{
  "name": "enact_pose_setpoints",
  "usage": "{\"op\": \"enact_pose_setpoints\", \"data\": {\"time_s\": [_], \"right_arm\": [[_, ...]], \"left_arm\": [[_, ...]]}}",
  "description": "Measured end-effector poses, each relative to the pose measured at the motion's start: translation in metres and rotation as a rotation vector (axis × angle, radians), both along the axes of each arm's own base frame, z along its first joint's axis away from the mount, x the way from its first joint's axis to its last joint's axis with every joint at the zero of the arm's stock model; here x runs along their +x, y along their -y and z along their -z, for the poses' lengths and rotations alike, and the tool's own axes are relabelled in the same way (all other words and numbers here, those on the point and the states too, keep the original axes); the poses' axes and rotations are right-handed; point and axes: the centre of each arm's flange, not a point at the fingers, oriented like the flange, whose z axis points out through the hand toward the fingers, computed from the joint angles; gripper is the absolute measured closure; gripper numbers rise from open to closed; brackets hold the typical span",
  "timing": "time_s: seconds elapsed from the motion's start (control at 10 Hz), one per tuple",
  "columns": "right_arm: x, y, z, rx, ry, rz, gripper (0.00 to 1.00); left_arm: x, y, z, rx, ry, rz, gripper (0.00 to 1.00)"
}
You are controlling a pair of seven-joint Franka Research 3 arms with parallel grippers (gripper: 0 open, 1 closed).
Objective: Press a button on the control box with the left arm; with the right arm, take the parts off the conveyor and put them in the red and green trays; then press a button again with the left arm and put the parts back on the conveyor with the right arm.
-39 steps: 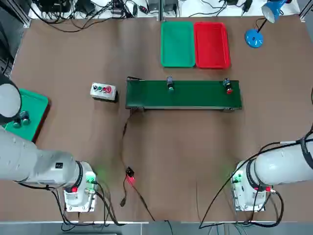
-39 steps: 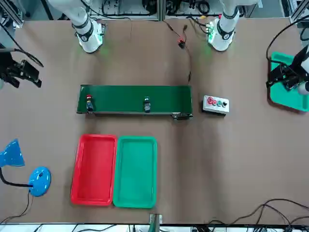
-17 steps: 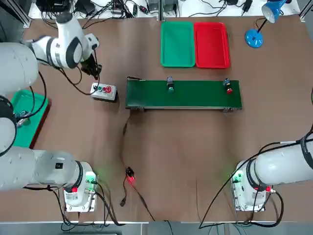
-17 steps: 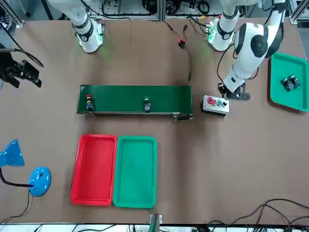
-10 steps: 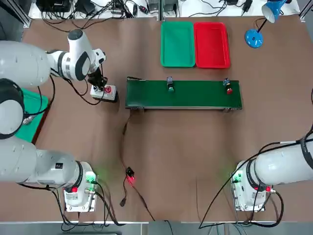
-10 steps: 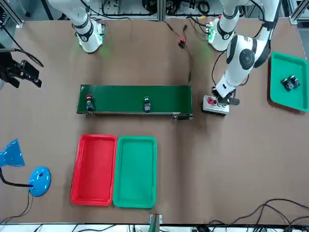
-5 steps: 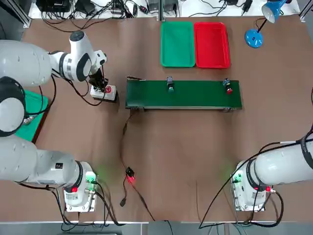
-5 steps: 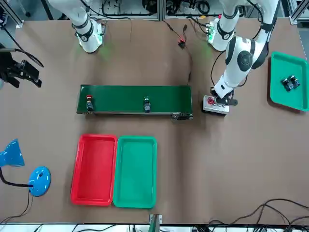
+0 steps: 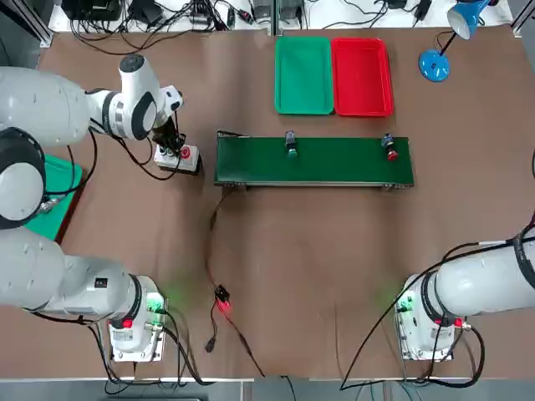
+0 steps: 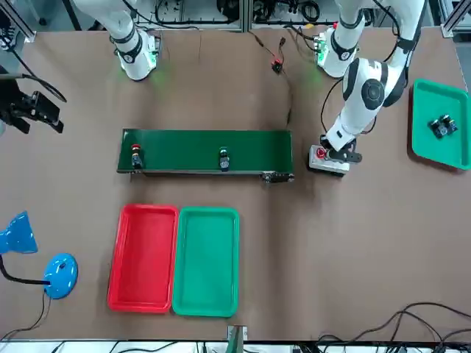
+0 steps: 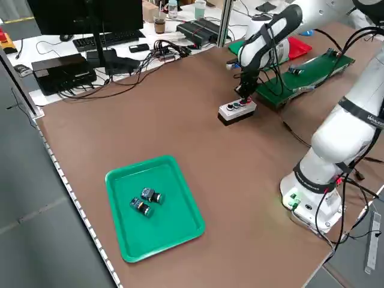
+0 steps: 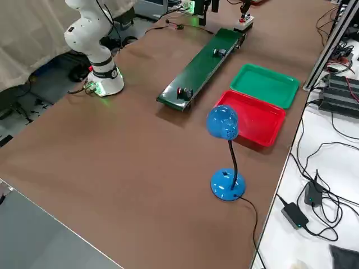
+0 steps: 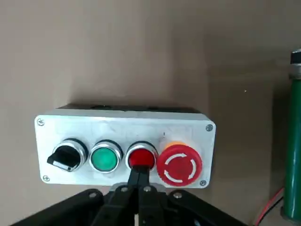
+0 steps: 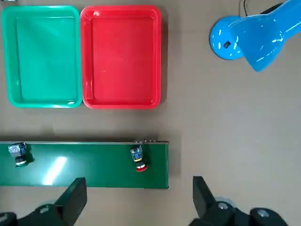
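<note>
The grey control box (image 9: 188,157) sits on the table off the green conveyor's (image 9: 334,163) left end. My left gripper (image 9: 171,144) stands shut over it. In the left wrist view its closed fingertips (image 13: 139,175) touch the small red button (image 13: 141,158), between the green button (image 13: 105,158) and the big red stop button (image 13: 179,164). A green-capped part (image 9: 290,143) and a red-capped part (image 9: 390,149) rest on the belt. Behind it lie the green tray (image 9: 303,75) and red tray (image 9: 362,77). My right gripper (image 10: 33,109) hangs open beyond the belt's other end.
A blue desk lamp (image 9: 443,50) stands right of the red tray. A second green tray (image 11: 153,204) holding two small parts lies at the table's left edge. A cable with a red clip (image 9: 221,302) trails from the conveyor towards the arm bases.
My left arm swung from the side tray to the control box and its shut fingertips settled on the red button. The parts on the belt and the right arm stayed put.
</note>
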Motion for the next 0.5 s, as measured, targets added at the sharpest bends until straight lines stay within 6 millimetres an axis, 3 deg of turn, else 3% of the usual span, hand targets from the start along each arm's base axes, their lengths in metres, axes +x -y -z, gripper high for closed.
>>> {"op": "enact_pose_setpoints", "data": {"time_s": [0.5], "right_arm": [[0.0, 0.0, 0.0, 0.0, 0.0, 0.0, 0.01]], "left_arm": [[0.0017, 0.0008, 0.0062, -0.002, -0.012, 0.0, 0.99]]}}
